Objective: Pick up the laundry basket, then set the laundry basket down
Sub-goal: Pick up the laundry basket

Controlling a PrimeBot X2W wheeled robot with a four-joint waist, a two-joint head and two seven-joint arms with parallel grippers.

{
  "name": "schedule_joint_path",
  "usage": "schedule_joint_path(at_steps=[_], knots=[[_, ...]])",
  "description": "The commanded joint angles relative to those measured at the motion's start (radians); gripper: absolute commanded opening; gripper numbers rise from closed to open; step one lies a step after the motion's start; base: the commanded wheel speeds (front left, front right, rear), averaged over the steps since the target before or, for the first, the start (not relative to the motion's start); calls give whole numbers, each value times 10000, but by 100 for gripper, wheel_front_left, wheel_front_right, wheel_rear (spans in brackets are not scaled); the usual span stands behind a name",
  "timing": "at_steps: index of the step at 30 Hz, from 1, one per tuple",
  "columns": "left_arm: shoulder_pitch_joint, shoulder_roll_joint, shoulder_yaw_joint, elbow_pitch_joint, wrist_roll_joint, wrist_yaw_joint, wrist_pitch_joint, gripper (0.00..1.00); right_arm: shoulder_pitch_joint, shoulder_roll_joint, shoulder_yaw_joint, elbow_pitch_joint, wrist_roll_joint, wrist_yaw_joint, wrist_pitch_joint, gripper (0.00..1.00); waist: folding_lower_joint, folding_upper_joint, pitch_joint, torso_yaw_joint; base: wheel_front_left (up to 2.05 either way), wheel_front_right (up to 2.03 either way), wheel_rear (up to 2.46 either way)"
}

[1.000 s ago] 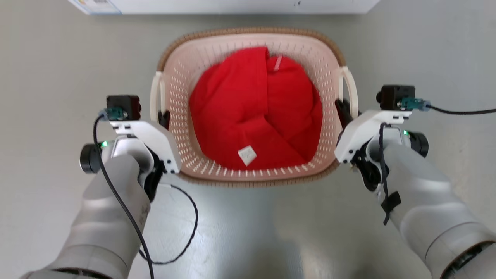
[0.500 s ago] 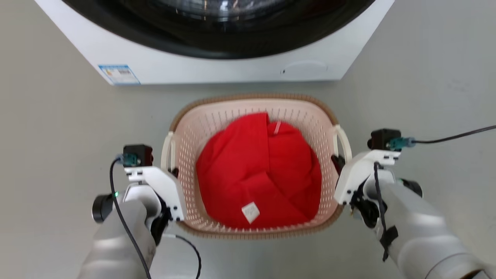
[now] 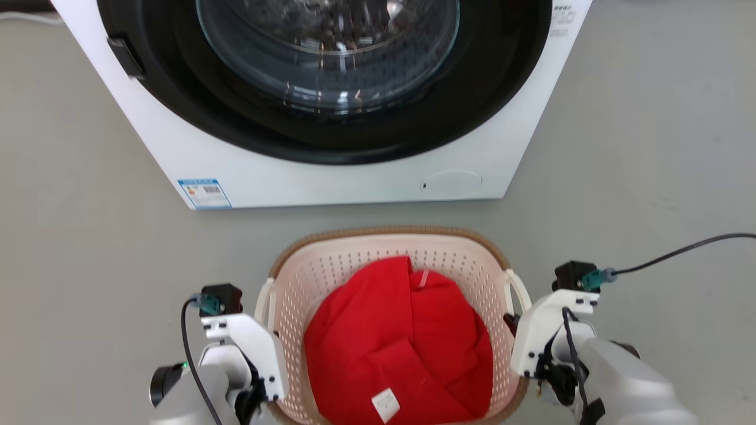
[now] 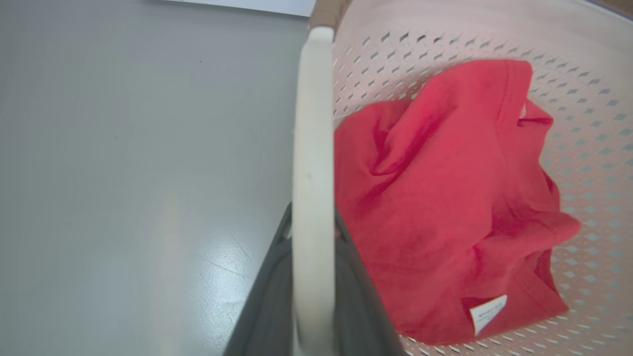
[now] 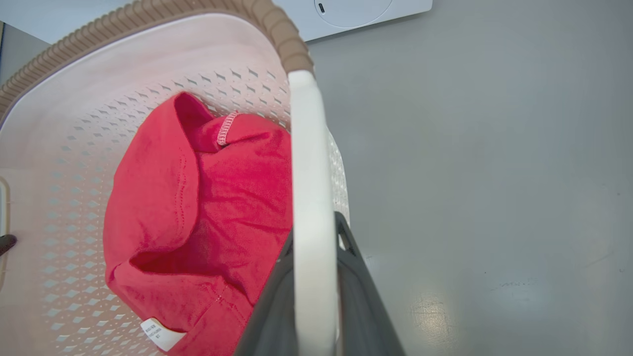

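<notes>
Your laundry basket (image 3: 384, 231) is held mouth-up and level just in front of the washing machine (image 3: 331, 177), near its door but apart from it. Its longer axis looks to run side to side, from the left handle (image 3: 264, 298) to the right handle (image 3: 520, 292), and one long brown rim faces the machine. A red garment (image 3: 401, 336) lies crumpled inside, with a white label showing. Your two arms come in from the lower corners of the head view and flank the basket evenly, one at each short end, with the fingers pointing mostly down. In the left wrist view, the left gripper (image 4: 312, 217) has its dark fingers closed narrowly on the white loop of the left handle, one finger on each face of the strap. The right gripper (image 5: 315, 227) matches it, pinched on the right handle in the same way. The basket's base has been lifted clear of the grey floor (image 3: 88, 265).
</notes>
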Motion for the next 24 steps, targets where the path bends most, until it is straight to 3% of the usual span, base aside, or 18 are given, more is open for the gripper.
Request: schedule_joint_path(at_steps=[1,14,24], knots=[[127,298,192,-122,-77,56,-21,0,256,33,106,-51,113,77,70,0,0,0,-362,5,0,0,0],[1158,186,-29,-122,-336,172,217,0,1168,27,330,-6,229,77,314,0,0,0,-1786,-2,0,0,0],[1302,163,-224,-121,-519,223,319,0,1247,37,440,4,284,77,443,0,0,0,-2019,3,0,0,0]])
